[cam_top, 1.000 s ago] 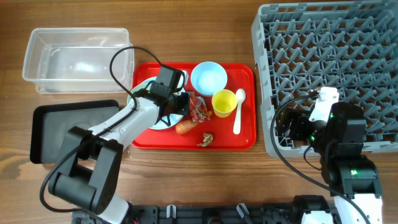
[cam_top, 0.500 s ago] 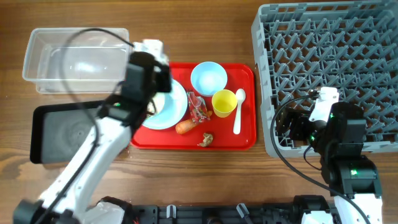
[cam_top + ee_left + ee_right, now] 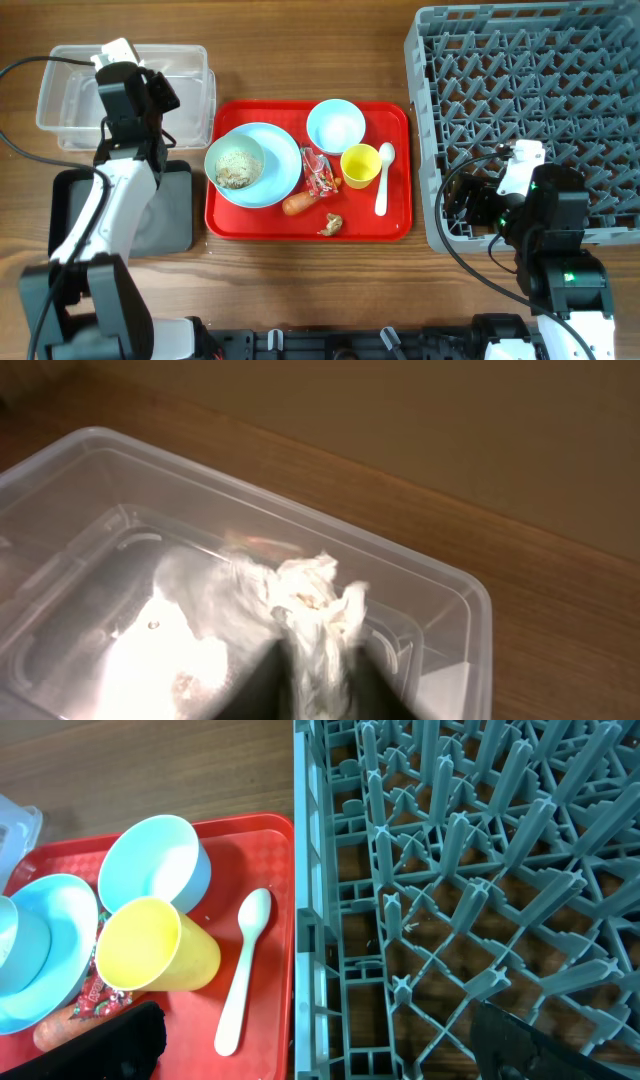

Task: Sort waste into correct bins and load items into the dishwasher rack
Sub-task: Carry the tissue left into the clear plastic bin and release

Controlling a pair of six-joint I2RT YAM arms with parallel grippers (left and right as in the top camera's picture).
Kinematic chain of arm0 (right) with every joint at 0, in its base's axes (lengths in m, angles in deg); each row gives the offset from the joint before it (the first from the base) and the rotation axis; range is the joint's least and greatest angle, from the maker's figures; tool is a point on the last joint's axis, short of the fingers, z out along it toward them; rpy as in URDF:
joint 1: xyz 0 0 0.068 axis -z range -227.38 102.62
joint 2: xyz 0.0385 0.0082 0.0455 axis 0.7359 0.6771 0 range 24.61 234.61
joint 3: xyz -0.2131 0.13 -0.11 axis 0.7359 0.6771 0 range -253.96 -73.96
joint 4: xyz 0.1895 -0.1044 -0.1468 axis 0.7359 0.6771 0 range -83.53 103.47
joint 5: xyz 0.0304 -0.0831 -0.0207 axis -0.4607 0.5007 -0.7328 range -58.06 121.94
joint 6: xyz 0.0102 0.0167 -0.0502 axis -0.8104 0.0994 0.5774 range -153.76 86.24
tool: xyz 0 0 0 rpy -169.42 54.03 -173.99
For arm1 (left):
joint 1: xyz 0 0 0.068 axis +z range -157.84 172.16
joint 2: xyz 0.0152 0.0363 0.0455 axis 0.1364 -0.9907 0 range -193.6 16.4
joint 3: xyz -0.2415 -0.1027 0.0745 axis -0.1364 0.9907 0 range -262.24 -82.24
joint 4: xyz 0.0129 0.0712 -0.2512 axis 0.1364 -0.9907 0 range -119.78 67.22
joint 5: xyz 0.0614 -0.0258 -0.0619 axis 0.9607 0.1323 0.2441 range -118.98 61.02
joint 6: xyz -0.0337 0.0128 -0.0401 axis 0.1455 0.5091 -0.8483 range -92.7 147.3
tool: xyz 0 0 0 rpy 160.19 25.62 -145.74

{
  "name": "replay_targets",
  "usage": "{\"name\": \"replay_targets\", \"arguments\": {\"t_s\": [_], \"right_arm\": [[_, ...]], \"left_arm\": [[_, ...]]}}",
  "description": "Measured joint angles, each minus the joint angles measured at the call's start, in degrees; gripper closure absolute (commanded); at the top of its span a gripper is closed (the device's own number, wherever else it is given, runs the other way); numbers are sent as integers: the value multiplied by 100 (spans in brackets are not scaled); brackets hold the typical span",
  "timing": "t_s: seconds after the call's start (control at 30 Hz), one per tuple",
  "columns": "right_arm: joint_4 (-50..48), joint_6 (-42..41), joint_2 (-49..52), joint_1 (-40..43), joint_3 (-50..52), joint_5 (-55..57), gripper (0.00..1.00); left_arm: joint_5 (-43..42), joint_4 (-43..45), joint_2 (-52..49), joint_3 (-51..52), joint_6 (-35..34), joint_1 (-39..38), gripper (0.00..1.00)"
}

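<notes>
L end effector [image 3: 318, 665] now over tub [image 3: 445, 575], tissue [image 3: 310, 595] sticking straight out.

On the red tray [image 3: 395, 228] sit a pale blue plate [image 3: 286, 168], a pale blue bowl [image 3: 240, 146] speckled with whitish rice scraps [image 3: 235, 172], a second, plain pale blue bowl [image 3: 335, 127], a yellow cup [image 3: 360, 166], a white spoon [image 3: 383, 182], a glossy red wrapper [image 3: 320, 172], an orange carrot [image 3: 297, 205] and a brown lump [image 3: 331, 223]. Right of the tray is the grey rack [image 3: 530, 90]. Left of the tray are a clear tub [image 3: 70, 92] holding white tissue [image 3: 315, 610], and a black bin [image 3: 70, 215]. The counter [image 3: 300, 50] is brown wood grain.
</notes>
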Motion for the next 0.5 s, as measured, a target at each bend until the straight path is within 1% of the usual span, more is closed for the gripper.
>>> {"name": "replay_targets", "arguments": {"t_s": [0.03, 0.1, 0.23, 0.27, 0.3, 0.37, 0.5], "right_arm": [[0, 0, 2, 2, 0, 0, 0], [0, 0, 0, 0, 0, 0, 0], [0, 2, 0, 2, 0, 0, 0], [2, 0, 2, 0, 0, 0, 0], [0, 0, 2, 0, 0, 0, 0], [2, 0, 2, 0, 0, 0, 0], [0, 0, 2, 0, -2, 0, 0]], "left_arm": [[-4, 74, -63, 0, 0, 4, 21], [-39, 144, -81, 0, -20, 4, 15], [-297, 70, 39, 0, -17, 0, 11], [-424, -48, 151, 0, -20, -17, 5], [-544, -205, 267, 0, -20, -44, 0], [-885, -728, 529, -13, -15, -179, 0], [-1843, -2039, 815, -46, -131, -861, 0]]}}
